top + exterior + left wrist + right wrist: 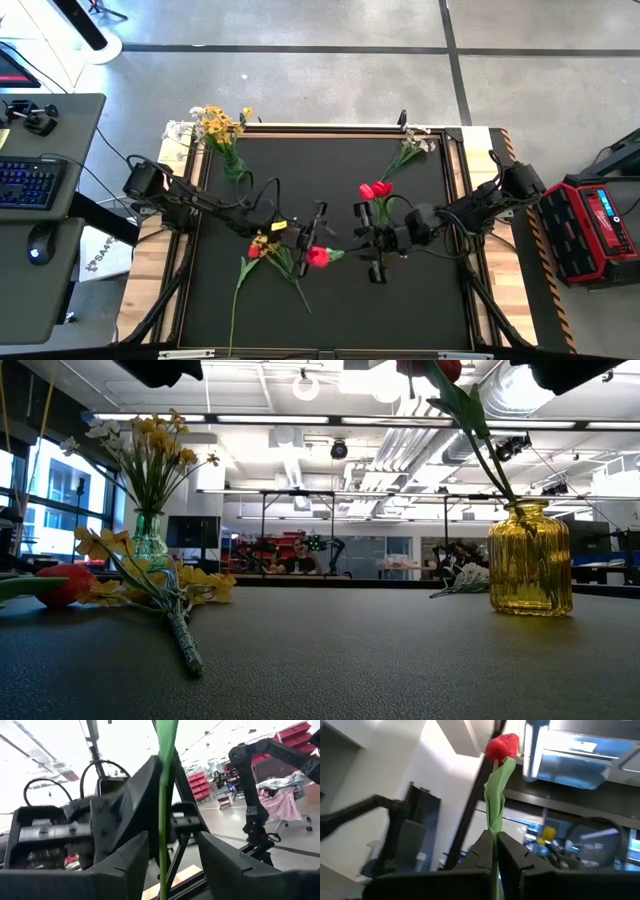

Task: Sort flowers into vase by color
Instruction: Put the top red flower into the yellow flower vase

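I have a red tulip [501, 746] held sideways in the right gripper [376, 243], fingers closed on its stem, mid-table just beside the amber vase [529, 556] that already holds red tulips. The vase lies just behind that gripper, so the right arm is nearer. The left gripper [312, 233] is open around the held tulip's stem [164, 810] beside the loose flowers [270, 252] lying on the mat.

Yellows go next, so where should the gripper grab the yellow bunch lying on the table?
Take the yellow bunch by its wrapped green stem, below the blossoms, coming straight down from above: it lies flat on the table, and the stem is thin, bare and unobstructed.
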Action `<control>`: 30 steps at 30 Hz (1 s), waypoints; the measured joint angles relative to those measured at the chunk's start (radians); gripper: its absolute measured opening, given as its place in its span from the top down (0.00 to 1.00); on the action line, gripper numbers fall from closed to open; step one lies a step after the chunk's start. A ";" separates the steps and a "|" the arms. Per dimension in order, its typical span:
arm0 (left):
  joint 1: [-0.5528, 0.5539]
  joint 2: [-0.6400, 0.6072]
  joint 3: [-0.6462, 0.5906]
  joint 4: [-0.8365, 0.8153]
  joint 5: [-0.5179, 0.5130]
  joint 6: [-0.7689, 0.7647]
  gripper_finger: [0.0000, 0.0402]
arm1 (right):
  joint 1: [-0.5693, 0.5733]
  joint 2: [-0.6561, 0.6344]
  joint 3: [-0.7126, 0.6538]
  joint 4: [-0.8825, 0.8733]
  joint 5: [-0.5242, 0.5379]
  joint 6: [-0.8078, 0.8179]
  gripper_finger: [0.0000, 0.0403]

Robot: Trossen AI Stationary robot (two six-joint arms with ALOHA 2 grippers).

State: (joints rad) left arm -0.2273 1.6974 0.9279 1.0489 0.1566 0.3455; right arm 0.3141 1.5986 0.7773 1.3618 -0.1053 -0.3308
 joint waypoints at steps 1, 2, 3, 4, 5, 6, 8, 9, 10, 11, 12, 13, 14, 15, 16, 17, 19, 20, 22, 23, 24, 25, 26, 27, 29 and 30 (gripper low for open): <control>-0.002 0.000 0.000 0.002 -0.001 0.003 0.61 | 0.000 0.007 0.000 0.000 0.005 -0.004 1.00; -0.002 0.000 0.000 0.001 -0.001 0.006 0.61 | 0.000 0.015 0.000 0.004 0.015 -0.004 1.00; -0.002 0.000 0.000 0.000 -0.002 0.008 0.61 | -0.002 0.027 0.000 0.016 0.027 -0.004 1.00; -0.002 0.000 -0.001 -0.003 -0.003 0.009 0.61 | -0.002 0.037 0.000 0.034 0.031 -0.003 1.00; -0.002 0.000 -0.001 -0.002 -0.003 0.013 0.61 | -0.002 0.045 0.000 0.053 0.038 -0.004 1.00; -0.002 0.000 -0.001 -0.003 -0.003 0.013 0.61 | -0.001 0.054 0.000 0.067 0.040 -0.008 1.00; -0.002 0.000 -0.001 -0.005 -0.004 0.013 0.61 | -0.002 0.065 0.000 0.088 0.041 -0.008 1.00; -0.004 0.000 -0.001 -0.007 -0.004 0.013 0.61 | -0.001 0.066 0.000 0.089 0.041 -0.008 1.00; -0.005 0.000 -0.001 -0.006 -0.005 0.013 0.61 | -0.001 0.066 0.000 0.089 0.041 -0.008 1.00; -0.005 0.000 -0.001 -0.006 -0.006 0.014 0.62 | -0.001 0.066 0.000 0.089 0.041 -0.008 1.00; -0.006 0.000 -0.001 -0.006 -0.006 0.014 0.63 | 0.000 0.066 0.000 0.088 0.041 -0.008 1.00; -0.008 0.000 -0.001 -0.006 -0.006 0.014 0.65 | 0.001 0.066 0.000 0.087 0.041 -0.009 1.00; -0.009 0.000 -0.001 -0.007 -0.007 0.014 0.67 | 0.002 0.066 0.000 0.087 0.041 -0.010 1.00; -0.009 0.000 -0.001 -0.008 -0.008 0.014 0.70 | 0.001 0.066 0.000 0.085 0.041 -0.010 1.00; -0.009 0.000 -0.001 -0.008 -0.008 0.014 0.74 | 0.001 0.066 0.000 0.080 0.041 -0.009 1.00; -0.009 0.000 -0.001 -0.008 -0.008 0.014 0.78 | 0.002 0.066 0.000 0.078 0.041 -0.010 1.00; -0.009 0.000 -0.001 -0.010 -0.010 0.015 0.88 | 0.000 0.067 0.000 0.069 0.040 -0.009 1.00; -0.008 0.000 -0.001 -0.010 -0.011 0.016 0.93 | 0.001 0.067 0.000 0.064 0.041 -0.008 1.00; -0.008 0.000 -0.001 -0.016 -0.011 0.021 0.98 | 0.001 0.067 0.000 0.058 0.039 -0.007 1.00; -0.008 0.000 -0.001 -0.022 -0.011 0.022 0.98 | 0.002 0.067 0.000 0.052 0.039 -0.007 1.00; -0.008 0.000 -0.001 -0.029 -0.009 0.023 0.98 | 0.002 0.067 0.000 0.046 0.038 -0.007 1.00; -0.009 -0.001 -0.001 -0.040 -0.008 0.022 0.98 | 0.002 0.067 -0.001 0.041 0.035 -0.007 1.00; -0.009 -0.006 -0.001 -0.057 -0.006 0.022 0.99 | 0.002 0.067 -0.001 0.034 0.034 -0.005 1.00; -0.010 -0.012 -0.001 -0.084 -0.005 0.022 0.99 | 0.002 0.067 -0.002 0.026 0.035 0.009 1.00; -0.011 -0.027 0.000 -0.136 -0.009 0.006 0.99 | 0.002 0.067 -0.002 0.004 0.036 0.047 1.00; -0.011 -0.035 0.000 -0.167 -0.015 0.000 1.00 | 0.002 0.067 -0.002 -0.009 0.041 0.067 1.00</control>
State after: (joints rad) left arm -0.2379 1.6619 0.9279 0.8820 0.1419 0.3456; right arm 0.3164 1.6661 0.7757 1.3532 -0.0647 -0.2639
